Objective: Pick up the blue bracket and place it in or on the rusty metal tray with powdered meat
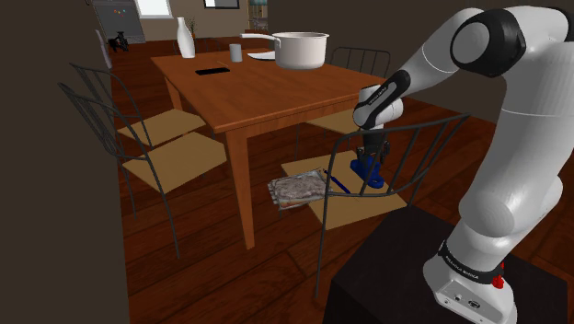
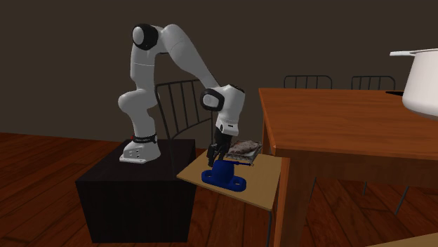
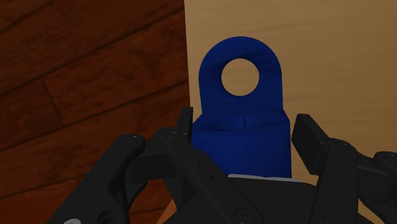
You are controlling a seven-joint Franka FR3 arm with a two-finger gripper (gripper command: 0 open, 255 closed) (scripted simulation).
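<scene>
The blue bracket point(image 3: 242, 95), a block with a rounded lug and a round hole, stands on the tan seat of a chair point(image 2: 263, 188) beside the table. My black gripper point(image 3: 242, 137) is down over it, and the fingers stand open on either side of it, with a gap showing at the right finger. The bracket point(image 2: 226, 175) still rests on the seat near its edge, under the gripper point(image 2: 217, 156). In the shoulder view the bracket point(image 1: 368, 171) sits under the gripper point(image 1: 373, 152). The rusty tray point(image 1: 299, 190) of greyish powdered meat lies on the same seat, on the side nearer the table point(image 2: 244, 149).
The chair's wire backrest point(image 1: 414, 156) curves close around my wrist. The wooden table point(image 1: 248, 87) overhangs the seat; it carries a large white pot point(image 1: 299, 49), a cup, a vase and a dark flat item. More wire chairs point(image 1: 138, 138) stand at the shoulder view's left.
</scene>
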